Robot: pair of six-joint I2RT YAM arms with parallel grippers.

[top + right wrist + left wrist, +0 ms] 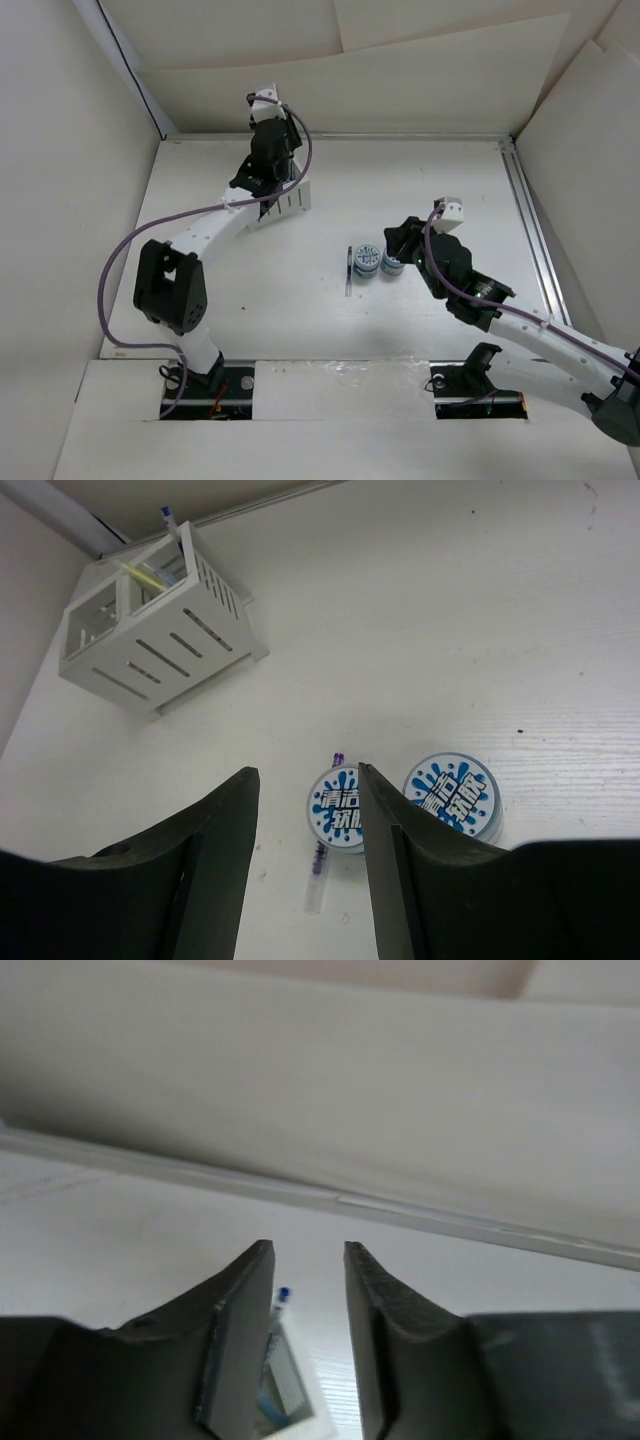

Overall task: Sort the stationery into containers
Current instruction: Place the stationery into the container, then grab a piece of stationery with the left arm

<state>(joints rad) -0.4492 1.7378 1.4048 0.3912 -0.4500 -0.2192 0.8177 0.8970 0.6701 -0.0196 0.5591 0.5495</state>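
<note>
The white slatted organizer (pixel 291 205) stands at the back left. In the right wrist view the organizer (pixel 150 630) holds a yellow-green pen (pixel 150 576) and a blue-tipped pen (pixel 166 515). My left gripper (pixel 284 123) hovers over it, open and empty. In the left wrist view the left gripper (pixel 308 1247) is above the organizer rim (pixel 319 1422) and a blue pen tip (pixel 284 1294). Two blue-and-white rolls (pixel 367 260) (pixel 392 264) lie mid-table, with a thin pen (pixel 350 270) to their left. My right gripper (pixel 394 244) is open above them. In the right wrist view the right gripper (pixel 306 770) hovers above the left roll (pixel 338 808), the right roll (pixel 452 795) and the purple-inked pen (pixel 322 865).
White walls close in the table on the left, back and right. A metal rail (pixel 528 220) runs along the right side. The left arm's purple cable (pixel 200 215) loops over the table's left part.
</note>
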